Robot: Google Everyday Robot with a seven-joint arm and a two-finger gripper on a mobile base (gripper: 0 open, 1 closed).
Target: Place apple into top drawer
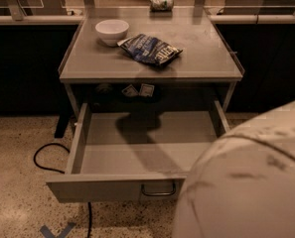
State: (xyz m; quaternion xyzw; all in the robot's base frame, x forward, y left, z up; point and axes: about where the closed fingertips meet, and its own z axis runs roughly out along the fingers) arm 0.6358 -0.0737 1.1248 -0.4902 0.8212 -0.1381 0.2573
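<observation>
The top drawer (112, 187) is pulled out wide below the grey tabletop (201, 58). Its inside shows only bare grey metal with a shadow across it. Its small curved handle (158, 190) shows at the centre of the front panel. The apple is out of view. The gripper is out of view. A large rounded white part of my arm (246, 182) fills the lower right and hides the drawer's right front corner.
A white bowl (111, 31) and a blue snack bag (151, 48) lie on the tabletop, and a can (161, 3) lies at the back. A black cable (42, 157) runs on the speckled floor at the left. Dark counters flank the table.
</observation>
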